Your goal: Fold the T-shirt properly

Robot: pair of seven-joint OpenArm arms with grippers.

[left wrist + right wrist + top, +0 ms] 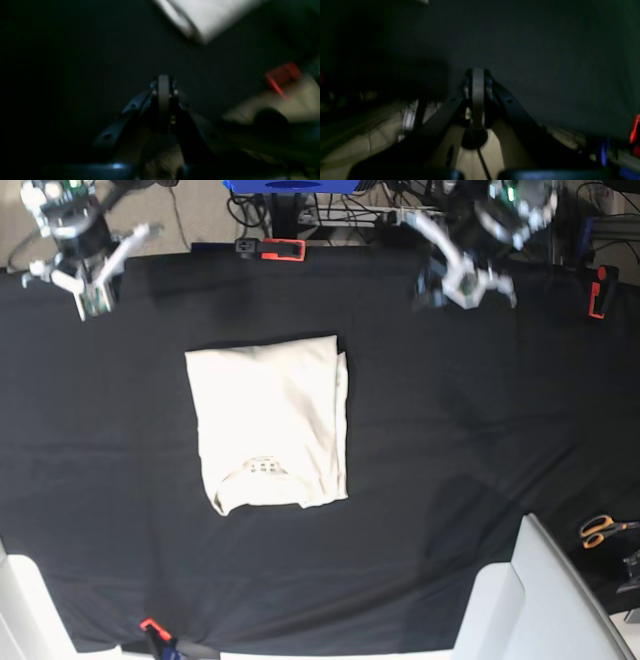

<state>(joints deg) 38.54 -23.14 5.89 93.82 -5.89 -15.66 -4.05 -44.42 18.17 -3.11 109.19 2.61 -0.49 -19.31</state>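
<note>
A: Although both wrist views are dim and blurred, each shows its jaws pressed together with nothing between them. The left gripper (462, 280) hangs over the far edge of the worktop (450, 440), on the right of the base view. The right gripper (92, 272) hangs over the far left corner. Neither touches cloth.

B: And outward from the jaws, where does the T-shirt (270, 420) lie?

A: It lies left of the worktop's middle, well apart from both grippers, on the black tablecloth (120, 510). It forms a compact, roughly rectangular packet, the neck opening and its label toward the near edge. A second layer shows along the right side and near edge, slightly offset. The left wrist view catches only one pale corner of it at the top of the picture.

B: Which step is in hand?

A: By judgement, the sides are folded in, and the arms are drawing back from the finished packet. The packet is still taller than wide, but the folding looks complete.

B: What would another fold call for?

A: Both jaws would have to open, descend to the two corners of one short edge, pinch all layers together, and carry that edge over evenly. The offset layers could slip apart if only the top one is caught.

B: Surroundings?

A: Red clamps (282, 248) hold the tablecloth; scissors (600, 530) lie off to the right.
</note>
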